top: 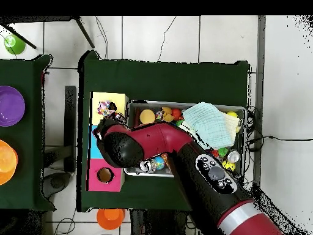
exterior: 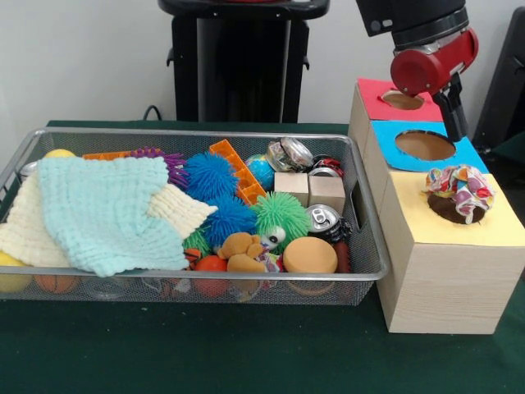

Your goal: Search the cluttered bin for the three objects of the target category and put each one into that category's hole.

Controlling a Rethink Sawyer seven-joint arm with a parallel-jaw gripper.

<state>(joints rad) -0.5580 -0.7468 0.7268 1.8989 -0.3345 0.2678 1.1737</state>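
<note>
The wire mesh bin [exterior: 197, 133] lies left of three wooden boxes and is full of clutter. One patterned cloth bundle [exterior: 461, 187] sits on the round hole [exterior: 445, 210] in the yellow-topped box [exterior: 410, 205], partly sunk in and resting on the rim. It also shows in the overhead view [top: 108, 111]. Another patterned bundle shows in the bin. My gripper [exterior: 454, 115] hangs from the red wrist above the blue-topped box, up and behind the bundle, apart from it. In the overhead view the arm covers it.
The blue-topped hole [exterior: 424, 145] and red-topped hole [exterior: 402, 100] stand behind the yellow one. The bin holds a mint cloth [exterior: 107, 213], a cream cloth [exterior: 29, 230], spiky balls [exterior: 211, 175], a can [exterior: 324, 219] and wooden blocks [exterior: 326, 193]. Bowls [top: 11, 105] stand on a side table.
</note>
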